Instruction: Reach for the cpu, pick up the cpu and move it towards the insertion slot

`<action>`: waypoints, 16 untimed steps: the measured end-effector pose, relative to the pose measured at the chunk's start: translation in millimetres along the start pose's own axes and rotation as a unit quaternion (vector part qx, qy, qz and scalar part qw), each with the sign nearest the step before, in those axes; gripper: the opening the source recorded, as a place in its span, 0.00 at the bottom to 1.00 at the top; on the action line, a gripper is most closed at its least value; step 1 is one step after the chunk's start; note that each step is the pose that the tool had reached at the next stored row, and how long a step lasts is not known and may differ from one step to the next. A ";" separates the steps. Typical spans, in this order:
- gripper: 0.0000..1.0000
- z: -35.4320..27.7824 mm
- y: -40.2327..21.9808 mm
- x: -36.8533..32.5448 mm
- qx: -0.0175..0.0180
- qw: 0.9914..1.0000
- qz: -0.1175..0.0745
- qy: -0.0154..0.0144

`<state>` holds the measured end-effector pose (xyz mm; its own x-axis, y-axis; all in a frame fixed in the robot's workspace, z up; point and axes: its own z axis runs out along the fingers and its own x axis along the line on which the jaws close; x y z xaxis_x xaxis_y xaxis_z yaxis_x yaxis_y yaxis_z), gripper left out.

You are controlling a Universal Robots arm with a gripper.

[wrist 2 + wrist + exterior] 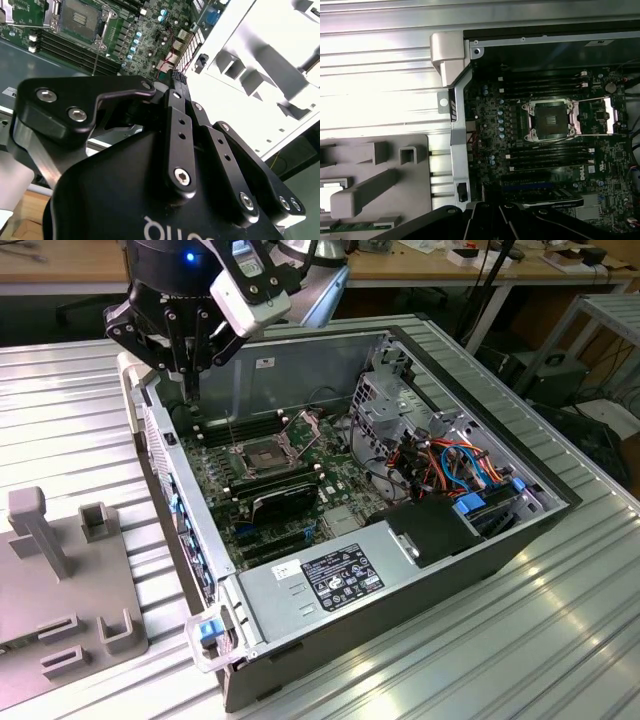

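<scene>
One gripper [190, 388], fingers together, nothing seen between them, above the open computer case [310, 365] wall on the exterior view's left. One insertion slot [262, 457] on the motherboard [340, 475]. One cpu [329, 192], seemingly the pale square in the grey fixture [380, 175] beside the case, on the desk [520, 640].

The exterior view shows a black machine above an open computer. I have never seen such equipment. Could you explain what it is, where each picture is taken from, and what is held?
The black machine is a robot arm's gripper, hanging above the edge of an open computer case, which lies on a ribbed metal table. The exterior view comes from a camera off the arm; both wrist views come from cameras riding on the arm. Inside the case, the silvery-framed square is the insertion slot. At the exterior view's left lies a grey plate with slotted blocks. The gripper holds nothing.
</scene>
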<state>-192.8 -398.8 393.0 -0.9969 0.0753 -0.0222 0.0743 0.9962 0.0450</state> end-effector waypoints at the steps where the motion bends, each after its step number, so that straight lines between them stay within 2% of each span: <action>1: 0.11 0.0 -0.1 1.0 0.000 1.000 0.000 0.000; 16: 0.11 -0.2 -0.9 11.5 0.000 1.000 0.000 0.000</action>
<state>-204.4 -398.8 392.9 -0.9969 0.0753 -0.0216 0.0743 0.9962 0.0450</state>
